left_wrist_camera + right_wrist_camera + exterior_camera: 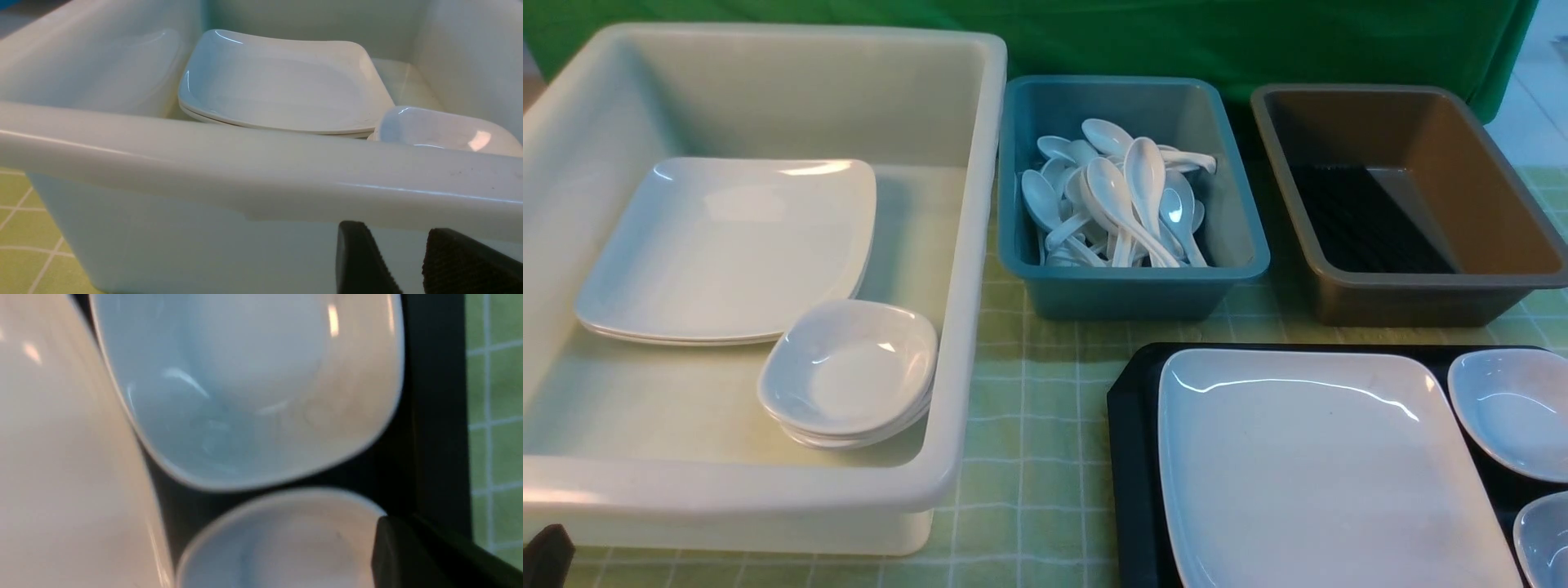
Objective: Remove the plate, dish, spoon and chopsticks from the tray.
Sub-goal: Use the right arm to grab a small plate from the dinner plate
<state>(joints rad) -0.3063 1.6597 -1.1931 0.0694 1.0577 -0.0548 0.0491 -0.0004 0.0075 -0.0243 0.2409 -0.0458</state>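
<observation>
A large white tub [976, 245] fills the left of the frame. It holds stacked square plates [727, 245] and, toward its lower right corner, stacked small bowls [849, 371]. At top center, a teal bin [1127, 298] holds heaped white soup spoons [1123, 204]. At upper right, a brown bin [1478, 188] holds black sticks [1364, 220]. All stand on a green checked surface [1029, 408].

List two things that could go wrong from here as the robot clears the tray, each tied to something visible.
1. The right tool hangs at the rim of a small dish that nearly touches another small dish and the plate; lifting it might knock either, or the glossy dish might slip.
2. The left tool, open, sits low beside the white tub, below its rim; rising straight up, it might catch that rim.
</observation>
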